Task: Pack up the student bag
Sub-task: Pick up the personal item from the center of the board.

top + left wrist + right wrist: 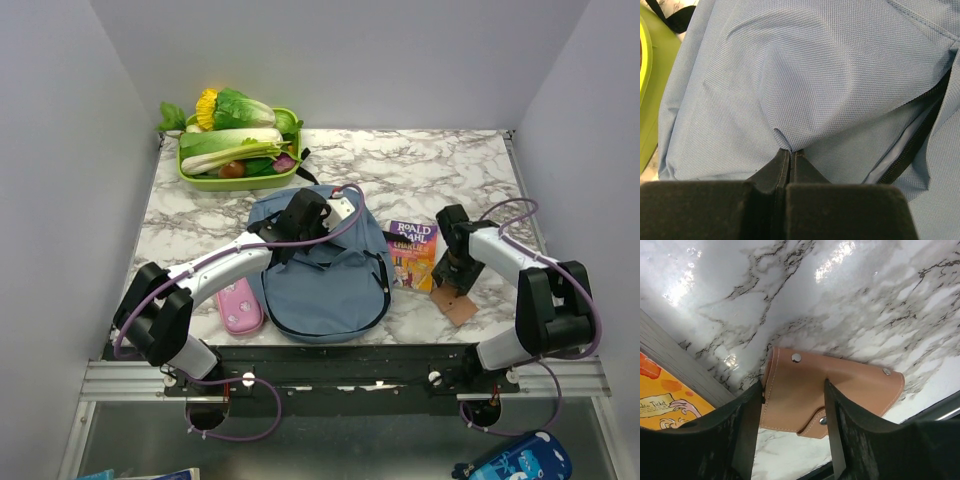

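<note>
1. Packing looks barely begun: nothing can be seen inside the large, soft, dusty-blue fabric student bag [325, 285], though its interior is mostly hidden.
2. The student bag lies flat in the near middle of the white marble-patterned surface [440, 170], between the two arms.
3. The left end effector [790, 152] is pressed closed on a pinch of the bag's top fabric, which puckers at the tips. I judge this a grip for lifting the flap.
4. The dark zip [917, 137] gapes partly on the right side, showing paler lining.
5. The right end effector [792, 390] stands fairly wide astride one end of a flat tan leather snap pouch [860, 385]. It is not clamped on it.
6. Left to pack, by my reading: the pouch, the orange-and-purple Roald Dahl paperback [412, 255] just beside the bag, and the small pink pencil case [240, 306] at its other side.
</note>
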